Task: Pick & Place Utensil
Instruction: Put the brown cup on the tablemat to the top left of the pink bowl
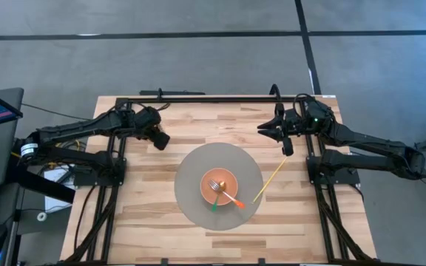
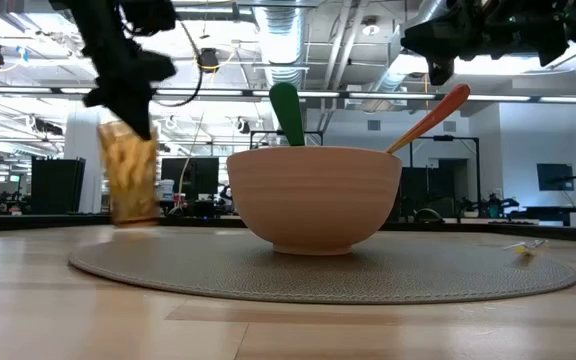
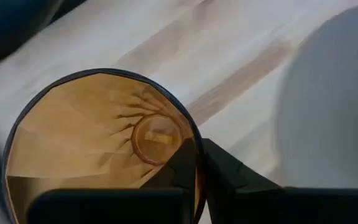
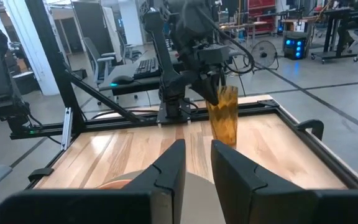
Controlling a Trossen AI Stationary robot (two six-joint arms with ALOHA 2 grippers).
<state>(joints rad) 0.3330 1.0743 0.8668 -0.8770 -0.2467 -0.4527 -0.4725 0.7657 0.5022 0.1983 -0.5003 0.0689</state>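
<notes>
Your left end effector (image 4: 215, 79) pinched the amber cup (image 4: 224, 114) by its rim.
Your right end effector (image 1: 282, 131) waited above the bench (image 1: 146, 199), fingers slightly parted; bowl (image 1: 219, 188) held utensils.

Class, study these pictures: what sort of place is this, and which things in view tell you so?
Most likely a robotics lab in an open office or workshop. Two arms are mounted at a wooden table; exposed ducts run overhead; desks with a monitor and a fan stand on the bare floor behind.

A pale wooden table (image 1: 154, 207) carries a round grey mat (image 1: 192, 203), with a yellow stick (image 1: 271, 179) beside it.
</notes>
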